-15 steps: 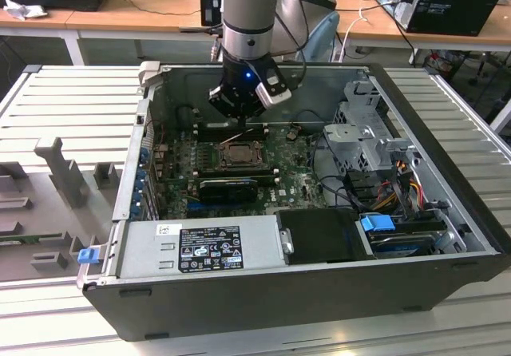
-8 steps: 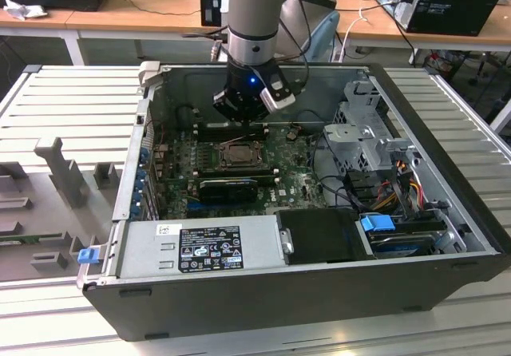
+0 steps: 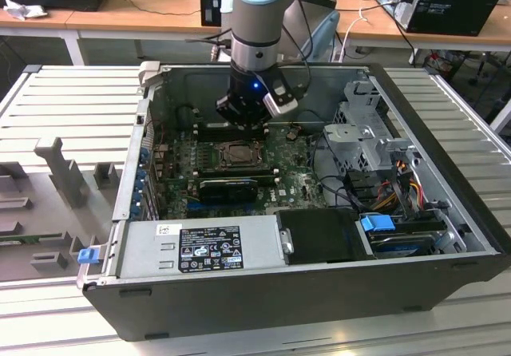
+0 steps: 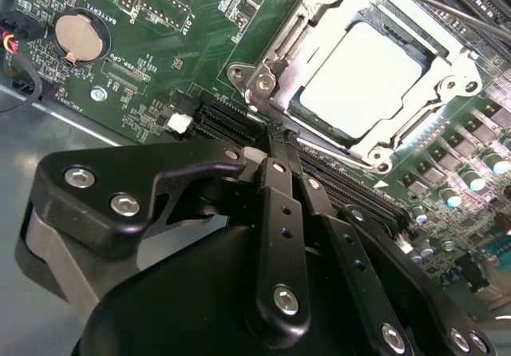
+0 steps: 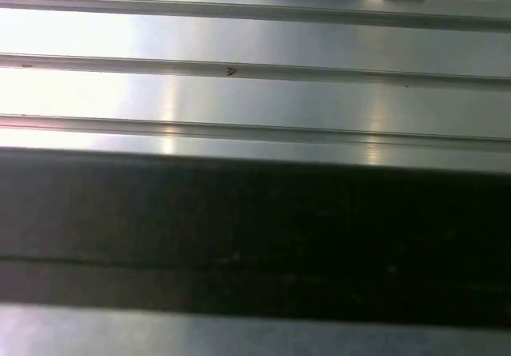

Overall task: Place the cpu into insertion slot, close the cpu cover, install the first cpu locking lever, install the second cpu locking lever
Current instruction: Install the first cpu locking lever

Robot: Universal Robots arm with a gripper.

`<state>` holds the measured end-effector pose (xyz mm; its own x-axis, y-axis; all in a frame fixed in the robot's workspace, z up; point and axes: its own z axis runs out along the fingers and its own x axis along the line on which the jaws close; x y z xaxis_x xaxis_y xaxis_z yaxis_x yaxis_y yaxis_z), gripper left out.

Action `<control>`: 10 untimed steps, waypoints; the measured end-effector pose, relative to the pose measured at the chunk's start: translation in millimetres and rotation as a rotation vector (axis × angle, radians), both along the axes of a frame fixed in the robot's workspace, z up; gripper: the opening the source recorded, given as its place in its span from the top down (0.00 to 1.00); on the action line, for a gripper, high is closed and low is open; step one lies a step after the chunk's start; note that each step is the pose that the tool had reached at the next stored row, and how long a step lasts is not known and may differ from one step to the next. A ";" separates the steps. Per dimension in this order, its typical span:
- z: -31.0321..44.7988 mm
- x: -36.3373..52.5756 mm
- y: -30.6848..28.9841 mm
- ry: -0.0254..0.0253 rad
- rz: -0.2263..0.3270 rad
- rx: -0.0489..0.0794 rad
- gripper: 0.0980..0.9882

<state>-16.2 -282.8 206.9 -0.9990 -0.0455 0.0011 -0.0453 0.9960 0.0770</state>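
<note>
Second wrist view: narrow, empty claw (image 4: pixel 275 144) hangs near cpu cover (image 4: pixel 319 17) edge, cpu (image 4: pixel 359 73) seated.

Even overhead room light; the cpu (image 4: pixel 359 73) glares white in the second wrist view, the gripper (image 4: pixel 275 144) is sharp in the foreground, and soft reflections streak the ribbed worktop (image 5: pixel 255 92).

The cpu (image 4: pixel 357 70) is being seen as a pale square chip, lying flat inside the slot (image 4: pixel 447 49) on the green board. The cover (image 4: pixel 307 33), a silver metal frame with a square window, is being held down flat around the chip, so that the chip's top is being shown through the window. In the exterior view the slot (image 3: pixel 237 155) is lying near the middle of the board.
</note>
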 end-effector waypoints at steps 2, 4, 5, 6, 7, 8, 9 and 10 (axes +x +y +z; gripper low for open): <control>-1.3 0.3 0.1 0.0000 0.000 -0.003 0.99; -2.0 0.4 0.1 0.0001 0.000 -0.007 0.99; -2.6 0.4 0.0 0.0002 0.000 -0.014 0.99; -3.0 0.4 0.1 0.0001 0.000 -0.017 0.99; -3.3 0.4 0.2 0.0000 0.000 -0.019 0.99; -4.1 0.5 0.5 -0.0002 0.000 -0.022 0.99; -5.0 0.5 0.7 -0.0001 0.001 -0.023 0.99; -5.3 0.5 0.9 0.0001 0.002 -0.024 0.99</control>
<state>-15.7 -282.0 201.6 -0.9989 -0.0471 0.0024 -0.0469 0.9975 0.0531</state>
